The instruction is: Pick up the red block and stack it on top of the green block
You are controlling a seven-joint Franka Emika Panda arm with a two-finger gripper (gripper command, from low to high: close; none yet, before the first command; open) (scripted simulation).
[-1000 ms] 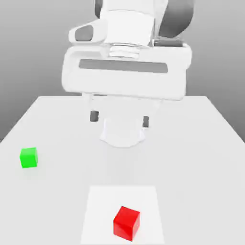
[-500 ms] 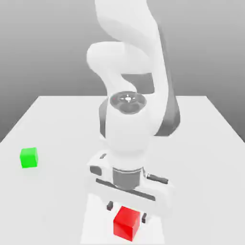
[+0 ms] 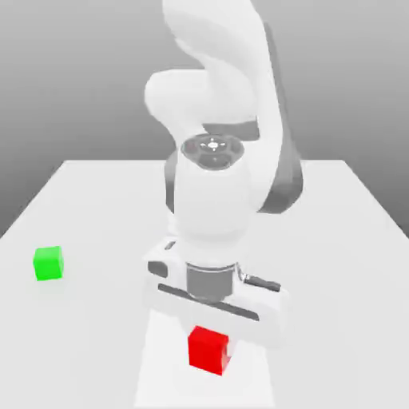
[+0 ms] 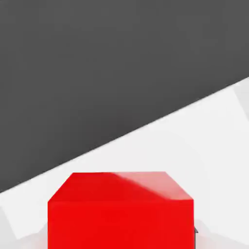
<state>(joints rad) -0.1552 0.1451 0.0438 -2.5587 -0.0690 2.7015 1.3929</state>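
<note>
The red block [image 3: 210,350] is a small bright red cube near the front edge of the white table [image 3: 343,240], just under my white hand. My gripper [image 3: 211,335] is shut on the red block, and the cube sits slightly raised off the table. In the hand view the red block [image 4: 121,214] looms large and close, with the table [image 4: 194,141] behind it. The green block [image 3: 48,263] rests on the table far off toward the exterior view's left, well apart from the hand.
The arm's white body [image 3: 216,184] rises from the middle of the table behind the hand. A paler square patch [image 3: 160,375] marks the table under the red block. Open table surface lies between the two blocks.
The fingers that straddled the red block have closed on it. Hand and block now sit a little higher than half a second ago. The green block has not moved.
</note>
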